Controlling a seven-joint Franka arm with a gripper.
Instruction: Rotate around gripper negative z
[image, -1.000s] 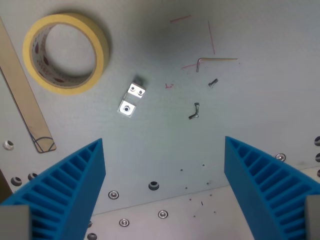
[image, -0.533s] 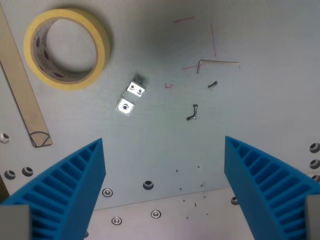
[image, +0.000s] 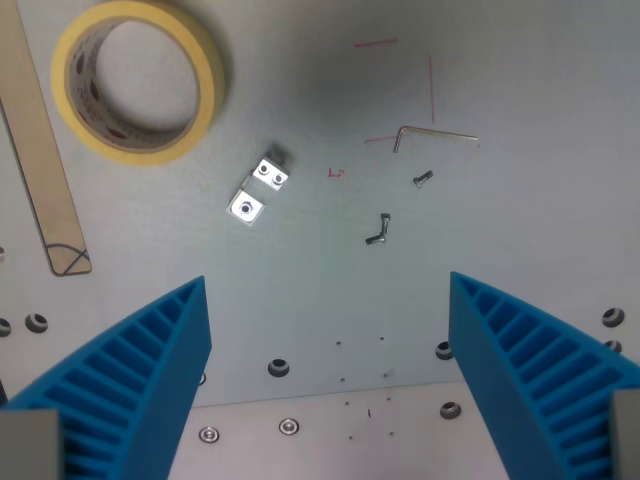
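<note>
We see our gripper (image: 330, 390) with its two blue ribbed fingers (image: 130, 385) spread wide apart at the bottom of the wrist view, holding nothing, hanging above a pale grey table (image: 520, 230). Between the fingers the surface carries a scatter of screw holes (image: 279, 368) and a seam where a lighter panel begins. Above the gap, near the middle, a small metal bracket (image: 256, 190) lies flat with its two plates angled to each other. Toward the wrist view's right of it sit a little bent screw (image: 378, 229), a short bolt (image: 423, 180) and, higher up, an Allen key (image: 432, 135) lying beside thin red pen marks (image: 431, 88). At the upper left a roll of yellow masking tape (image: 138, 80) rests flat, and a tan wooden strip (image: 40, 170) runs down the left edge, well apart from the bracket.
</note>
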